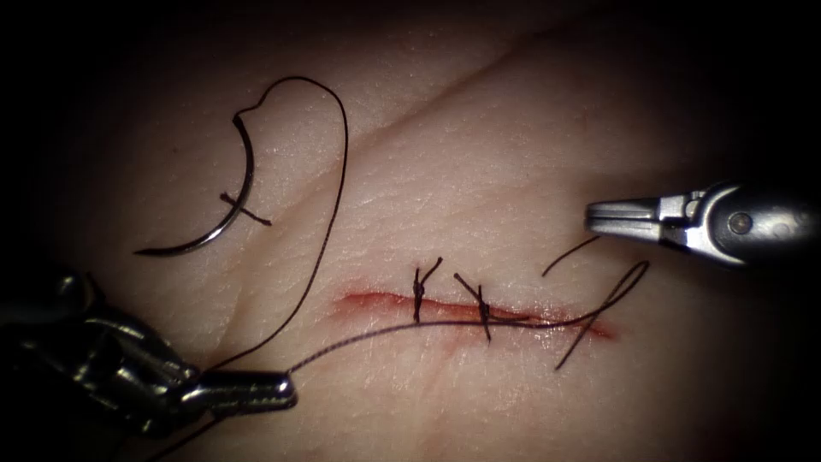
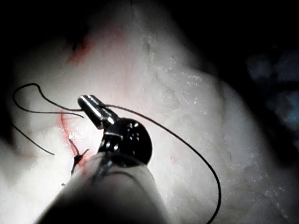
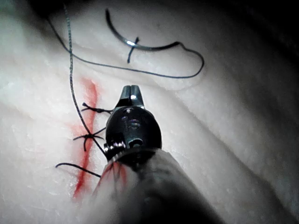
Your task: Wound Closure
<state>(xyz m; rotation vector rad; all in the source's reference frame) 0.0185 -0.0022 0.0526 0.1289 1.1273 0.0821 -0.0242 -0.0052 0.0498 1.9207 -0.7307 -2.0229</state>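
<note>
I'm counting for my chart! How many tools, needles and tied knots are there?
Tools: 2, left tool shut on the thread, right tool holding nothing.
Needles: 1, needle lying free on the tissue, left of the cut.
Tied knots: 2, and.
Total: 5.

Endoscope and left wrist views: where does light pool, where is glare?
Endoscope view: light pools on the tissue round the cut, edges dark; glare on the empty right tool; needle lies free on tissue, left of the cut. Left wrist view: glare on left tool, shut on thread.
</note>
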